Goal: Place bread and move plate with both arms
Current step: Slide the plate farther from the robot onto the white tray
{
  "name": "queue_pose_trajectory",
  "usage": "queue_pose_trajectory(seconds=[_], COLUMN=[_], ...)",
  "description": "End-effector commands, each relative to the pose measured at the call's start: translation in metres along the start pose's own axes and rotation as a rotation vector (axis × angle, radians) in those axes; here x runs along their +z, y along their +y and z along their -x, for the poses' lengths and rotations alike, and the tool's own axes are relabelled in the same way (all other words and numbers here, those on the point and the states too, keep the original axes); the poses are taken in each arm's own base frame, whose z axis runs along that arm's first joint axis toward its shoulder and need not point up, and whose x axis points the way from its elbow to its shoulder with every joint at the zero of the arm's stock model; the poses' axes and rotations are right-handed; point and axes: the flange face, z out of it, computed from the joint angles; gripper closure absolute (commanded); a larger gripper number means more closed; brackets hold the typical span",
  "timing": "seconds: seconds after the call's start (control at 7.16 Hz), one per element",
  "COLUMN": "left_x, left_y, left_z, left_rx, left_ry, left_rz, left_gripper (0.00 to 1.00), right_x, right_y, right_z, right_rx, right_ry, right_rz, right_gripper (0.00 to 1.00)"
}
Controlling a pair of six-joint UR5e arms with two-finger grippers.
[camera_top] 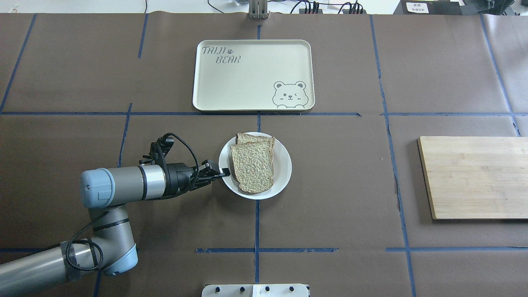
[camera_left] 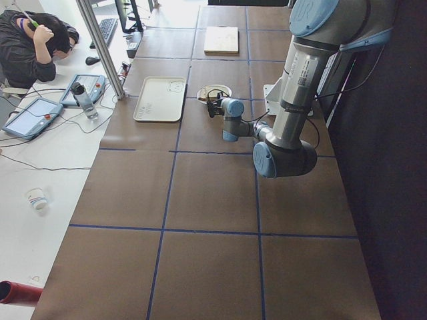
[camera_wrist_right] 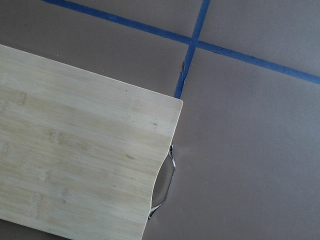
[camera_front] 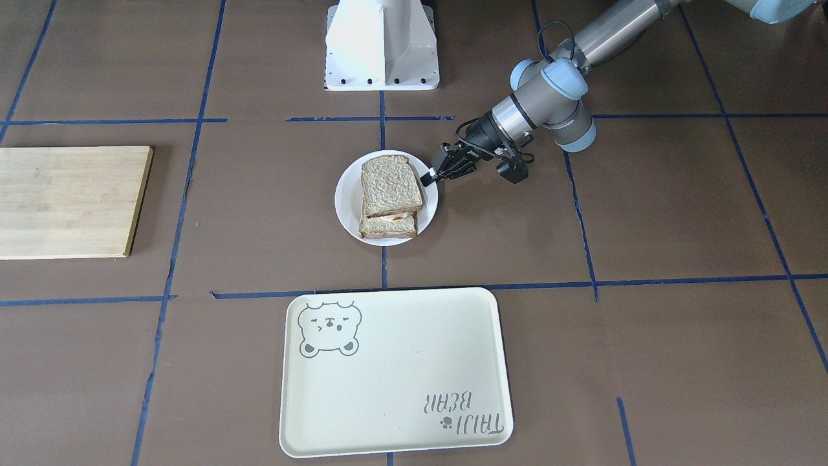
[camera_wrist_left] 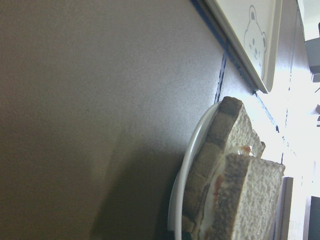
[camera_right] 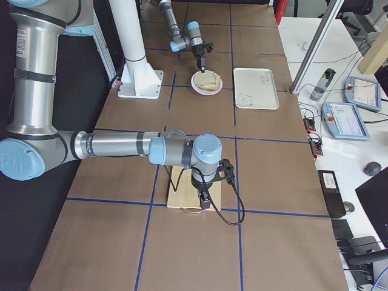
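The plain bread slice [camera_front: 390, 184] [camera_top: 252, 167] lies on top of another slice with egg [camera_front: 388, 226], both on the small white plate [camera_front: 346, 200] [camera_top: 282, 165]. My left gripper [camera_front: 430, 176] [camera_top: 224, 170] reaches in low from the robot's left, its fingertips closed on the plate's rim. The left wrist view shows the plate rim [camera_wrist_left: 192, 150] and the stacked bread [camera_wrist_left: 245, 200] close up. My right gripper [camera_right: 203, 203] hangs over the edge of the wooden board [camera_right: 182, 197], far from the plate. I cannot tell whether it is open or shut.
The cream bear tray [camera_front: 394, 372] [camera_top: 251, 76] lies just beyond the plate, on the operators' side. The wooden board [camera_top: 474, 177] [camera_wrist_right: 75, 165] is on the robot's right. The white pedestal [camera_front: 381, 45] stands at the robot's edge.
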Motion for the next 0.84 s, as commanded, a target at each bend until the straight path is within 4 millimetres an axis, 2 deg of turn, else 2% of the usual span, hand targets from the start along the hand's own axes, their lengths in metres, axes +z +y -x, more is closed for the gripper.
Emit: queue_pose_trajectory(seconds=[0.0,0.42,0.56,0.7], left_x=[-0.008,-0.017,-0.001,0.026], left_y=[-0.025,-0.073,-0.096,-0.121], left_z=[-0.020,-0.048,-0.059,-0.070], left_rx=[-0.049,-0.096,-0.098,-0.100], left_ry=[0.046,0.096,0.097,0.083], left_rz=[-0.034,-0.133,-0.165,-0.200], left_gripper=[1.00,1.00,1.00,1.00], right_x=[0.000,0.000,-0.001,-0.001], right_y=[0.000,0.000,-0.001,-0.001], right_z=[0.000,0.000,0.000,0.001], right_rx=[0.001,0.001,0.000,-0.001], right_ry=[0.000,0.000,0.000,-0.001], right_rz=[0.000,-0.001,-0.002,-0.002], right_gripper=[0.00,0.00,0.00,0.00])
